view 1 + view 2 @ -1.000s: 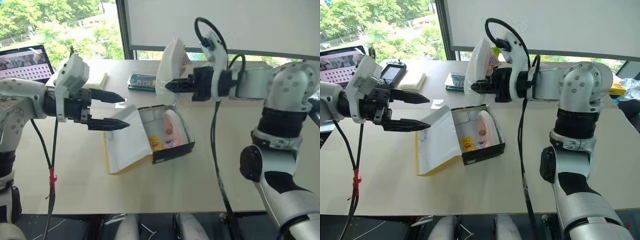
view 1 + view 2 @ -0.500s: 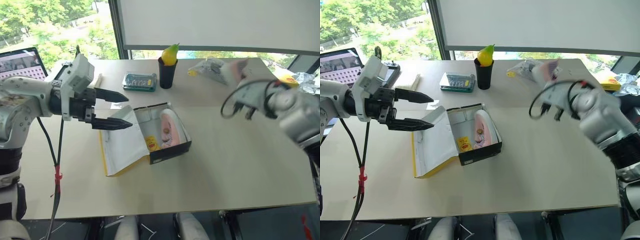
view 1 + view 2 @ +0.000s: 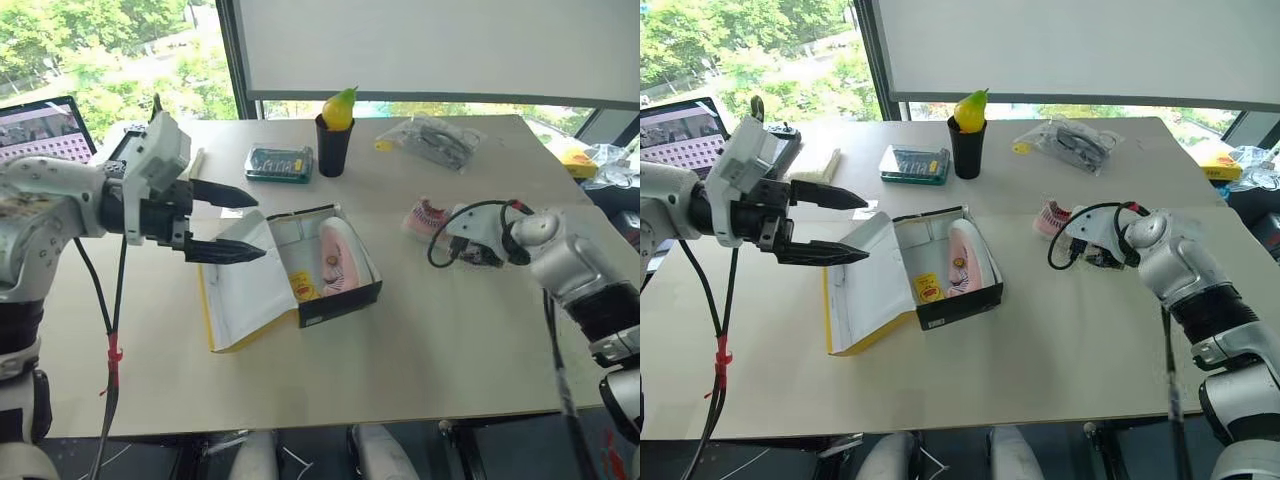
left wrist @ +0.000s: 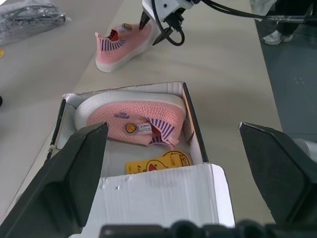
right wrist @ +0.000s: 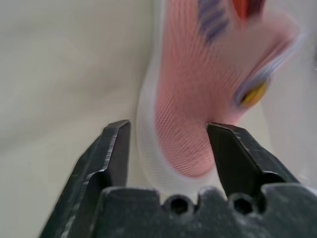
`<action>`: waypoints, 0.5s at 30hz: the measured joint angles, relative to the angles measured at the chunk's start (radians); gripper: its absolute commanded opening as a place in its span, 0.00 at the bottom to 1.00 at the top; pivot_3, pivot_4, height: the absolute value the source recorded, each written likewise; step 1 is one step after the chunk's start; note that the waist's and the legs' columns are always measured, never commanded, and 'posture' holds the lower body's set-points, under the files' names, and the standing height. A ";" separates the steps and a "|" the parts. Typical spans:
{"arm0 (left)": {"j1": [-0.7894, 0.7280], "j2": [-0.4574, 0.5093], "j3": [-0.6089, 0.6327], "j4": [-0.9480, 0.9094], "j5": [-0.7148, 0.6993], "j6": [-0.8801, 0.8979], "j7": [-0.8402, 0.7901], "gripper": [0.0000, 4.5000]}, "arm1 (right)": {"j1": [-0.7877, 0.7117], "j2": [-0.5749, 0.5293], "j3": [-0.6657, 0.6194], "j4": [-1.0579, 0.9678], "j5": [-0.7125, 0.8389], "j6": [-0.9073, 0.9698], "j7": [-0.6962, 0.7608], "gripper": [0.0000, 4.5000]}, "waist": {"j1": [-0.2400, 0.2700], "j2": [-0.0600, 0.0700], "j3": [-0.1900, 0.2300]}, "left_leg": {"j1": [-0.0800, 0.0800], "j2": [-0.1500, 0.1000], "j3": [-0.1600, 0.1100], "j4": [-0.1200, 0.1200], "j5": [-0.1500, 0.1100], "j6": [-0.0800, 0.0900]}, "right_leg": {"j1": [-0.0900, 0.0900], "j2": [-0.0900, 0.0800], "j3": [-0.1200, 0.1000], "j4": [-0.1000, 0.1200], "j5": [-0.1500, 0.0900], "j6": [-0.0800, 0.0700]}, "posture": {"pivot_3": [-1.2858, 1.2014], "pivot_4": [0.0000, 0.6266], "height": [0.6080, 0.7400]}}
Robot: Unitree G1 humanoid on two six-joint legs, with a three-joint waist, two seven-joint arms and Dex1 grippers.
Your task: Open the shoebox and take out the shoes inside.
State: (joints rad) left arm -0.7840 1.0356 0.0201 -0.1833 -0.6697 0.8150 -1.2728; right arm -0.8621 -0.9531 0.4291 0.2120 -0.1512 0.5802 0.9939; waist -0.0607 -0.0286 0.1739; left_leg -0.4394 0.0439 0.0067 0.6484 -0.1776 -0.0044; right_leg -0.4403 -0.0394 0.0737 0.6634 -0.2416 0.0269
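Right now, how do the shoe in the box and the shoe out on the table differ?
The shoe in the box lies on its side inside the open shoebox; the shoe on the table stands upright on its sole on the bare table. The boxed shoe has no gripper at it; the right gripper has its jaws open around the table shoe. Both are pink with white soles.

No lettering on the shoebox (image 3: pixel 340 290) or elsewhere can be read.
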 measured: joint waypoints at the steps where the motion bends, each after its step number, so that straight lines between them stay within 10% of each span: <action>1: 0.000 0.000 0.000 0.000 0.000 0.000 0.002 1.00 | -0.008 -0.008 -0.016 -0.021 0.019 0.032 0.034 0.98 | 0.002 0.000 0.000 | 0.000 0.000 0.000 0.000 0.000 0.000 | 0.000 0.000 0.000 0.000 0.000 0.000 | 0.52 0.24 0.94; 8: 0.003 -0.003 0.002 -0.001 0.001 -0.005 0.006 1.00 | -0.324 0.211 -0.261 -0.095 0.288 0.606 0.113 0.98 | -0.014 0.000 0.000 | 0.003 0.002 -0.002 -0.002 0.000 0.000 | 0.001 0.003 -0.001 0.002 0.000 -0.002 | 0.52 0.24 0.94; 15: 0.018 -0.001 0.011 -0.001 0.002 -0.006 0.021 1.00 | -0.370 0.361 -0.237 -0.158 0.413 0.853 0.030 0.98 | 0.020 0.000 0.000 | 0.001 0.002 -0.003 -0.001 0.000 0.000 | 0.001 0.002 -0.004 0.001 -0.001 -0.003 | 0.52 0.24 0.94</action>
State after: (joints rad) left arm -0.7662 1.0348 0.0312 -0.1839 -0.6676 0.8093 -1.2514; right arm -1.2326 -0.5919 0.1922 0.0545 0.2619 1.4328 1.0243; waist -0.0410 -0.0285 0.1739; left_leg -0.4384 0.0454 0.0034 0.6470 -0.1775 -0.0045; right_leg -0.4396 -0.0376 0.0699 0.6642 -0.2421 0.0237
